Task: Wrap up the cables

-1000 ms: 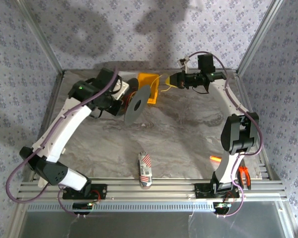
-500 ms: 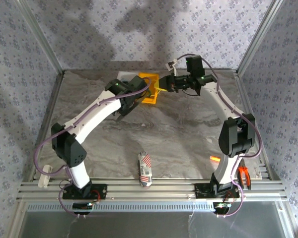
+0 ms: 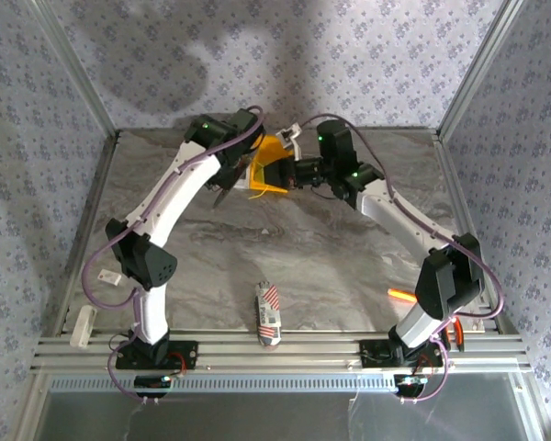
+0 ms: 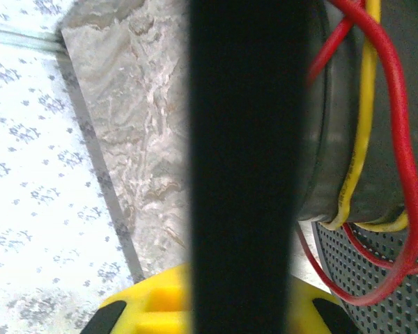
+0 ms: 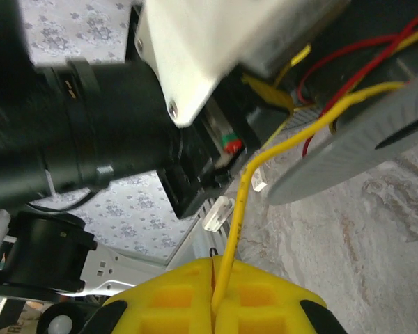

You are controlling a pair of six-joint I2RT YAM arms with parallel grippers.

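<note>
Right wrist: cable (image 5: 237, 209) pinched, spool (image 5: 355, 146) clamped
The right gripper (image 5: 214, 298) is squeezing the yellow cable, which runs up to the spool; the left gripper (image 4: 240, 309) is clamped tight on the spool's black flange, at the table's (image 3: 349, 248) far side.

The cable (image 5: 237, 216) is yellow, the wire (image 4: 404, 139) red, and the spool (image 4: 244, 167) looks black at the rim and grey on the core, though it's blurred. Table (image 3: 331, 248) grey marbled, walls (image 3: 349, 55) pale lilac floral print, arms (image 3: 179, 188) white with black joints, packet (image 3: 268, 312) red-and-white striped.
</note>
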